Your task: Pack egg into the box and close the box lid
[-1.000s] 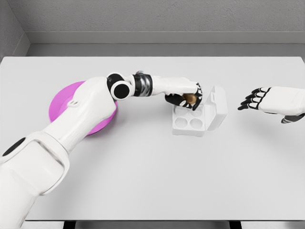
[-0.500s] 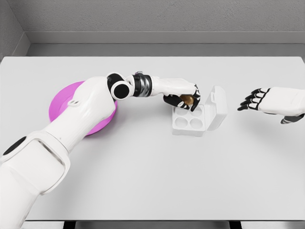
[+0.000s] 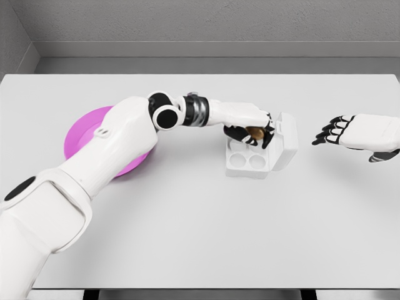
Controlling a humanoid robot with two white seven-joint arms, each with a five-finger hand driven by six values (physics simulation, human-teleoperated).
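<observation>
A white egg box (image 3: 249,164) sits open at the table's middle, its lid (image 3: 285,140) standing up on the right side. My left hand (image 3: 253,131) hovers over the box's far cups, fingers curled around a brown egg (image 3: 254,132). The two near cups show bare. My right hand (image 3: 337,130) floats to the right of the box, apart from it, fingers spread and holding nothing.
A magenta plate (image 3: 81,140) lies at the left, partly hidden behind my left arm. The white table (image 3: 200,237) reaches to the front edge, and a grey wall runs along the back.
My left hand has shifted right with the egg, now lying over the far right cup close to the lid. The right hand has stayed still.
</observation>
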